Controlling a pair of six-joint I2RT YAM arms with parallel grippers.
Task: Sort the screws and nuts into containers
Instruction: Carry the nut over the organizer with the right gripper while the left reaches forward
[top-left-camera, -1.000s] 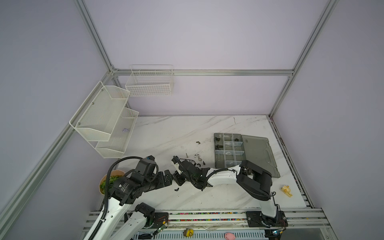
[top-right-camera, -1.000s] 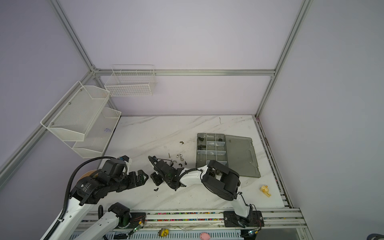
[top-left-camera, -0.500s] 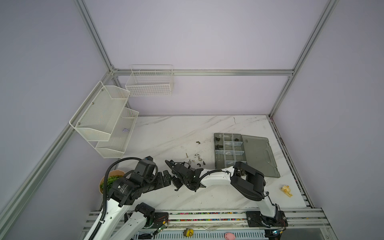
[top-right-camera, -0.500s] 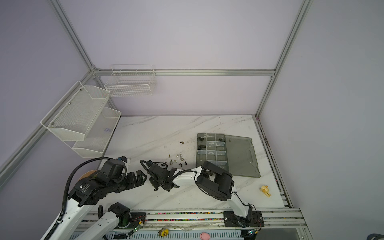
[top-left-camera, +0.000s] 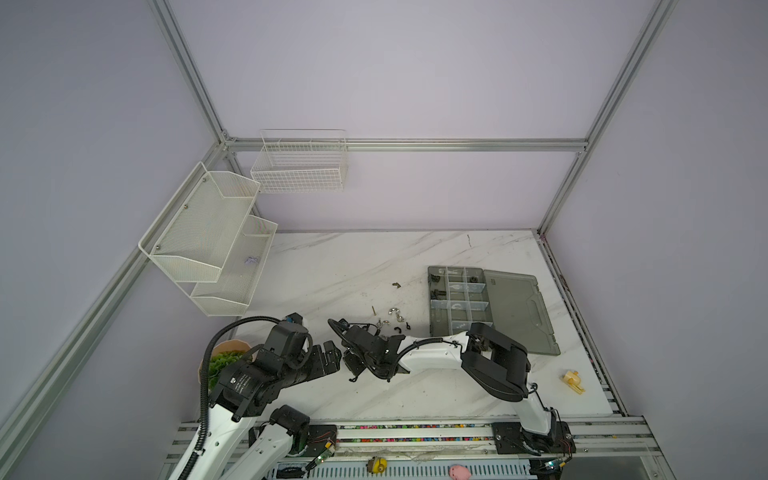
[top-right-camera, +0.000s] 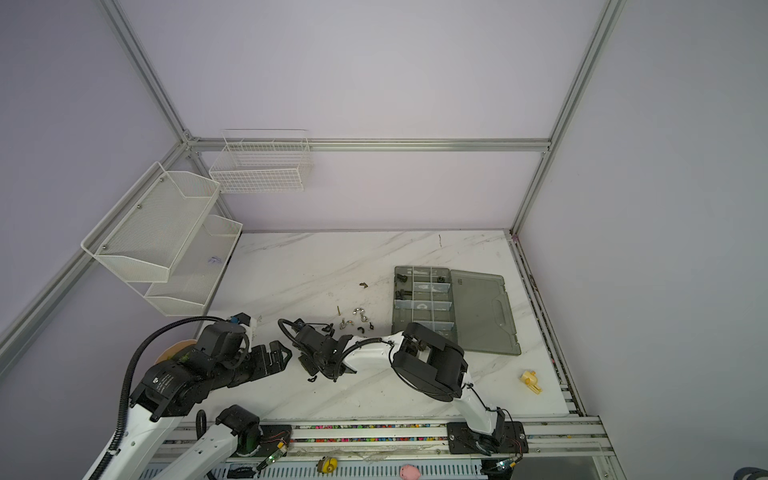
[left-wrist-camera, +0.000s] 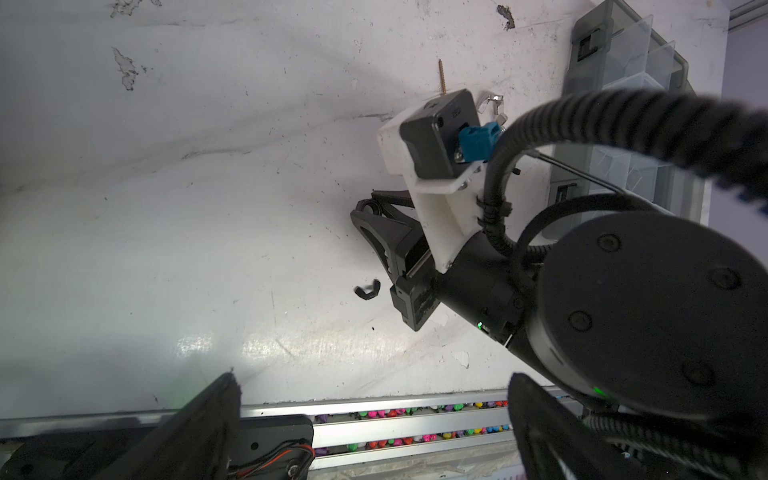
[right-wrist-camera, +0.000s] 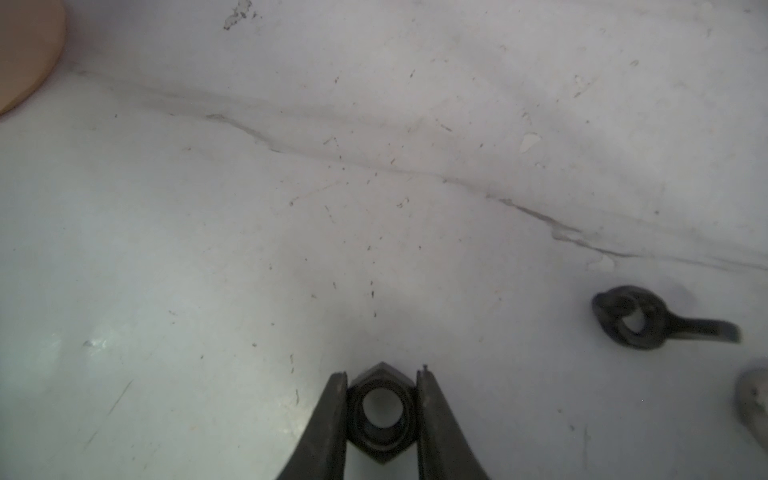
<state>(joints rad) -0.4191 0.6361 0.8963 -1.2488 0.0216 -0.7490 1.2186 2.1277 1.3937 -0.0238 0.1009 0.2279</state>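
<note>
A black hex nut (right-wrist-camera: 381, 442) sits flat between the two fingers of my right gripper (right-wrist-camera: 381, 376), which is shut on it just above the marble table. In both top views that gripper (top-left-camera: 353, 365) (top-right-camera: 309, 365) is low at the front middle. A small black wing nut (right-wrist-camera: 631, 320) (left-wrist-camera: 368, 291) lies loose beside it. My left gripper (left-wrist-camera: 372, 376) (top-left-camera: 334, 359) hangs open and empty just left of it. Silver wing nuts (top-left-camera: 395, 311), a brass screw (top-left-camera: 373, 309) and tiny black wing nuts (top-left-camera: 399, 329) lie further back. The grey organizer box (top-left-camera: 432, 299) with its containers lies open at the right.
The box's lid (top-left-camera: 515, 307) lies flat to its right. A tan bowl with green contents (top-left-camera: 220, 361) stands at the front left, under my left arm. A yellow object (top-left-camera: 573, 380) lies at the front right. White mesh shelves (top-left-camera: 208, 245) and a wire basket (top-left-camera: 299, 166) hang on the walls.
My right gripper has lowered slightly over the table's front and its jaws have narrowed onto the hex nut. The left arm has barely moved.
</note>
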